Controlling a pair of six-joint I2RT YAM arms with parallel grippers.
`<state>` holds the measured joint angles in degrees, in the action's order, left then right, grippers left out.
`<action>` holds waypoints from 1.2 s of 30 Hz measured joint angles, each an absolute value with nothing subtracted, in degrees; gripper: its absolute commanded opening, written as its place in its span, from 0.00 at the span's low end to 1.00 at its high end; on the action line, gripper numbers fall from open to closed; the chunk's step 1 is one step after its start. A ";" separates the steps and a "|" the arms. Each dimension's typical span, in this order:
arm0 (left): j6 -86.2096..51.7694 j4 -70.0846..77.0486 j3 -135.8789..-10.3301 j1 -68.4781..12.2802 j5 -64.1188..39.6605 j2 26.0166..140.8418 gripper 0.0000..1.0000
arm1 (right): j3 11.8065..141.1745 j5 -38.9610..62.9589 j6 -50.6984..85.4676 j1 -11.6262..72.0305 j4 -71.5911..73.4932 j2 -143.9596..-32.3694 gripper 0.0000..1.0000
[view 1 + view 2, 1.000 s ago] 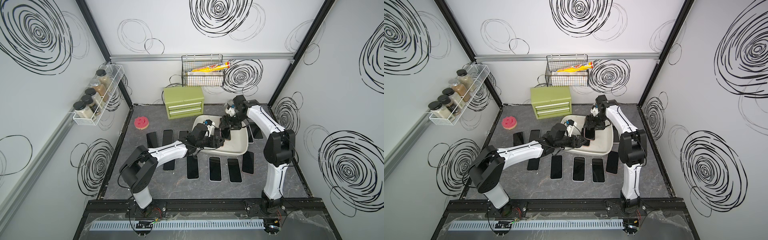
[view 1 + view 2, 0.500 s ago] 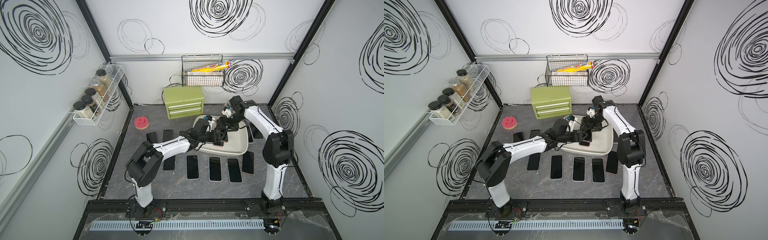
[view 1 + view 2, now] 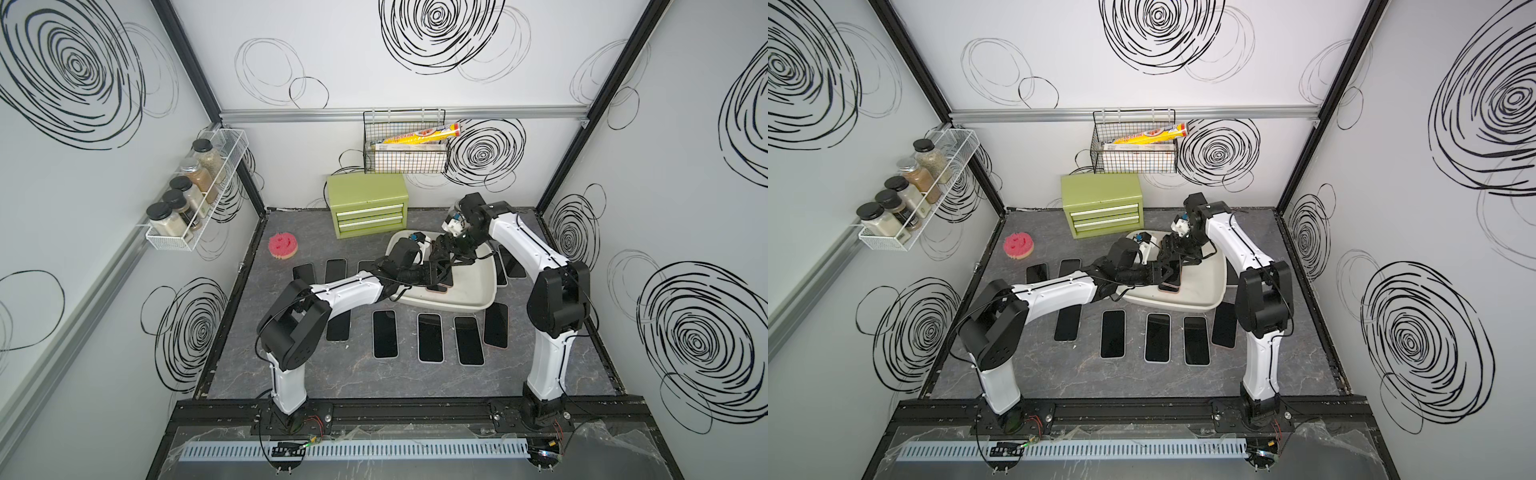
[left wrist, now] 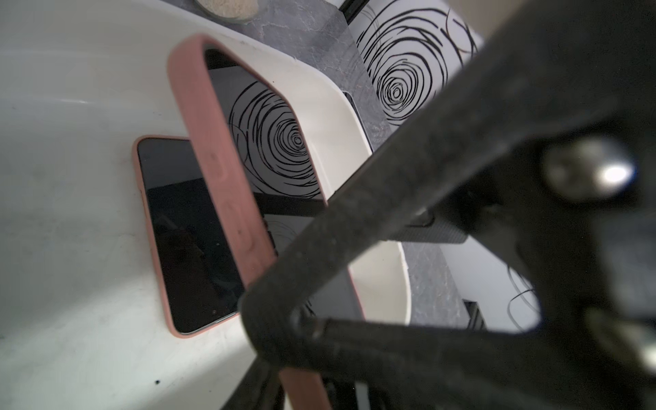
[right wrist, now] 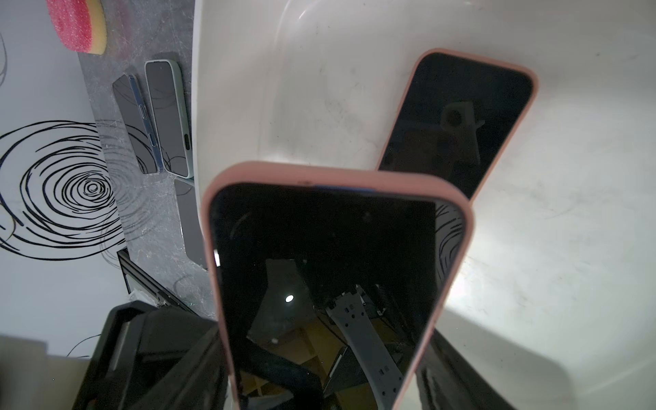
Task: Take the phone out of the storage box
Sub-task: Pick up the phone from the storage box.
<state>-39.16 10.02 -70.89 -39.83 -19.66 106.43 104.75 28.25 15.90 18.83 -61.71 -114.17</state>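
Observation:
The storage box (image 3: 473, 300) is a shallow white tub at the middle back of the mat. Above its floor (image 5: 532, 284) a phone (image 5: 319, 248) in a pink case stands tilted up. My right gripper (image 5: 323, 355) is shut on the phone's two long sides. My left gripper (image 4: 301, 383) meets it from the left, closing across the phone's faces, with one finger (image 5: 277, 376) lying over the screen. Edge-on, the phone's pink rim (image 4: 220, 170) shows in the left wrist view. A second pink-cased phone (image 5: 458, 117) lies flat on the box floor. Both grippers crowd together over the box (image 3: 1200, 303) in both top views.
Several phones (image 3: 430, 336) lie screen-up in rows on the grey mat around the box. A green two-drawer chest (image 3: 365, 210) stands behind it, and a pink sponge (image 3: 283, 246) lies at the back left. A wire basket (image 3: 405, 151) and a spice rack (image 3: 195, 191) hang on the walls.
My left gripper has reached further into the box to the raised phone, and its jaws have narrowed onto it. The right gripper has kept its hold on the phone.

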 measured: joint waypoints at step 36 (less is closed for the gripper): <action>-43.33 12.45 -61.43 -36.34 -24.64 96.12 0.03 | 108.47 33.71 20.49 19.38 -56.80 -112.46 0.90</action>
<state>-43.33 12.45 -61.43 -36.34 -24.64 96.12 108.47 33.71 20.49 19.38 -56.80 -112.46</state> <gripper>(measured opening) 0.158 0.894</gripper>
